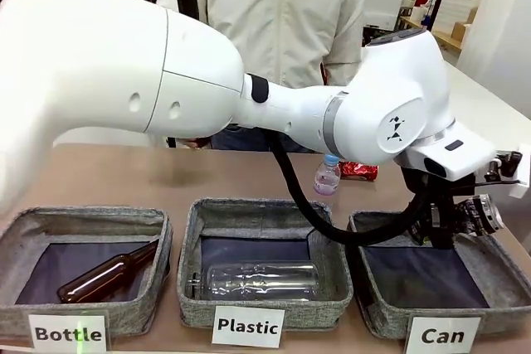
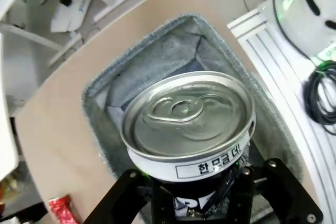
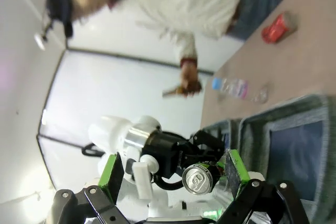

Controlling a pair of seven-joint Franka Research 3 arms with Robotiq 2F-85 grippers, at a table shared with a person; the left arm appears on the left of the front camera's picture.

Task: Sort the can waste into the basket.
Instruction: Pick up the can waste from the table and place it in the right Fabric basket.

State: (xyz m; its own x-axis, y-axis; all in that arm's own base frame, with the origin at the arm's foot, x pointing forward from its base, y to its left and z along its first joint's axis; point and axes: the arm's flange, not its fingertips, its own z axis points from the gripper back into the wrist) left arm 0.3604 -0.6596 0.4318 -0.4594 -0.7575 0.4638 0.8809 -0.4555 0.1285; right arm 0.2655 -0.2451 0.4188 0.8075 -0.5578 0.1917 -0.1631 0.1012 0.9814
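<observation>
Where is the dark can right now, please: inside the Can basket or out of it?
Out of it: the left claw grips the can in the air, with the basket's open mouth beneath it.

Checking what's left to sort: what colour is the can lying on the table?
Shiny red; the can shows best in the front view.

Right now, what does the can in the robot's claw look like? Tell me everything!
The can is metal, with a round silver lid and a pull tab lying flat on it. Under the lid runs a white band with black Korean print; below that the body is dark. The left gripper is shut on its body, with the lid facing the wrist camera. It hangs in the air above the grey Can basket, touching nothing else.
</observation>
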